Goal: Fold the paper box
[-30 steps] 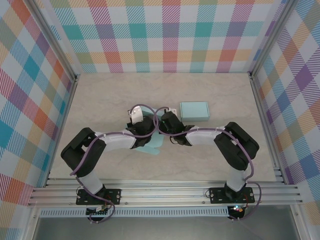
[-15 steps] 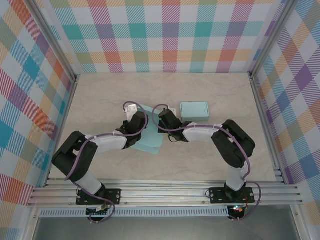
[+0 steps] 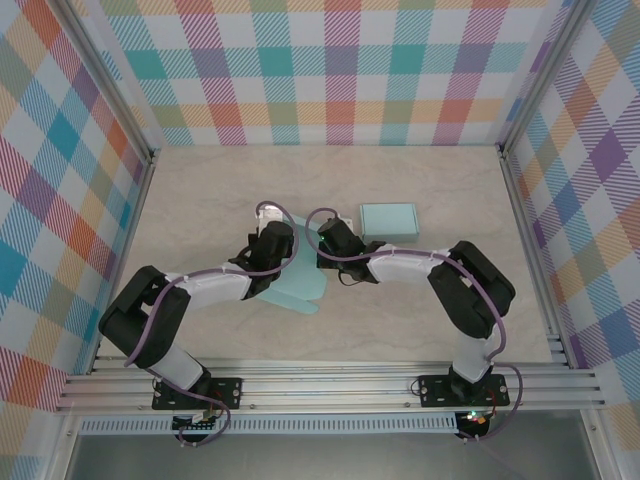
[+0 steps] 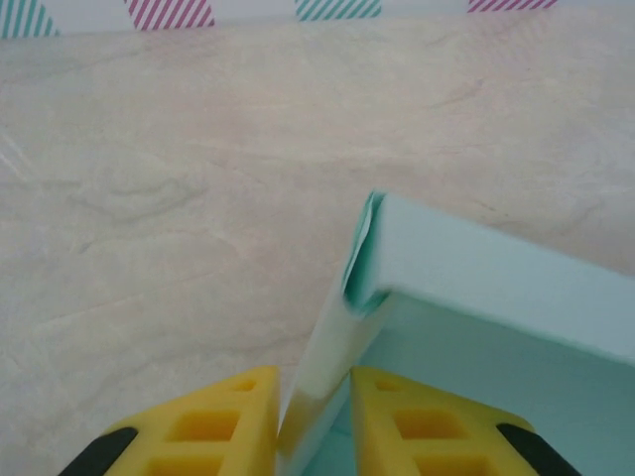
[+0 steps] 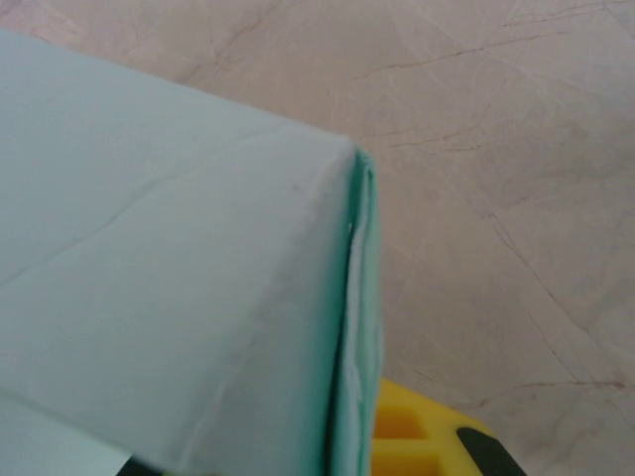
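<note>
Between left hand (image 4: 314,387) fingers: paper box (image 4: 496,288) wall.

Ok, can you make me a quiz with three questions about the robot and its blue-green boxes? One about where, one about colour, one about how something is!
1. Where is the closed box?
A) beside the left arm's base
B) just past the right arm
C) on top of the other box

2. What colour are the fingers of the left gripper?
A) yellow
B) red
C) white

3. How is the half-folded box?
A) crumpled into a ball
B) lying fully flat
C) one wall stands up

Answers:
B, the top view shows it beyond that arm.
A, the left wrist view shows yellow fingers.
C, a wall rises between those fingers.
</note>
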Available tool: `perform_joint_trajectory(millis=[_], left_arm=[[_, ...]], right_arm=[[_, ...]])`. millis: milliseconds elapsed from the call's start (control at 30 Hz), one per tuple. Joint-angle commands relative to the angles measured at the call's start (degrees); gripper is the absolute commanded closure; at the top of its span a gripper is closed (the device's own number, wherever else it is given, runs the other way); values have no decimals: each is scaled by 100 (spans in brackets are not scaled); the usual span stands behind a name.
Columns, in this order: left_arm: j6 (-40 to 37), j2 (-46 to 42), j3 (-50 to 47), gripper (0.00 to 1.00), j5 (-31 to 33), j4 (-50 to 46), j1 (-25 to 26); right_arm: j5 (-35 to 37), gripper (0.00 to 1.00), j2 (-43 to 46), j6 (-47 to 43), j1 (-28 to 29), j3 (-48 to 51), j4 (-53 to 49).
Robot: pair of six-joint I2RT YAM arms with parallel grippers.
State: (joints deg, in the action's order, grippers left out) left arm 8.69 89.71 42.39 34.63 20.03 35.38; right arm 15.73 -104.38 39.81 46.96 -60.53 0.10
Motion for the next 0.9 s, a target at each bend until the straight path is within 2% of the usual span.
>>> perform_joint_trajectory(millis=[0, 133, 300, 667, 867], left_arm=[[-609, -161, 14, 75, -424, 806, -164], [-894, -247, 10, 82, -973, 758, -311], [-908, -316, -211, 81, -1065, 590, -338], [-511, -341, -574, 82, -502, 442, -347], [-176, -232, -485, 87, 73, 227, -339]], right_arm=[[-307, 100, 206, -245, 103, 59, -438], [-307, 100, 284, -250, 107, 85, -485], [-296, 100, 359, -231, 103, 112, -496], [-395, 100, 543, -177, 109, 164, -440], [-464, 100, 662, -145, 116, 226, -410]])
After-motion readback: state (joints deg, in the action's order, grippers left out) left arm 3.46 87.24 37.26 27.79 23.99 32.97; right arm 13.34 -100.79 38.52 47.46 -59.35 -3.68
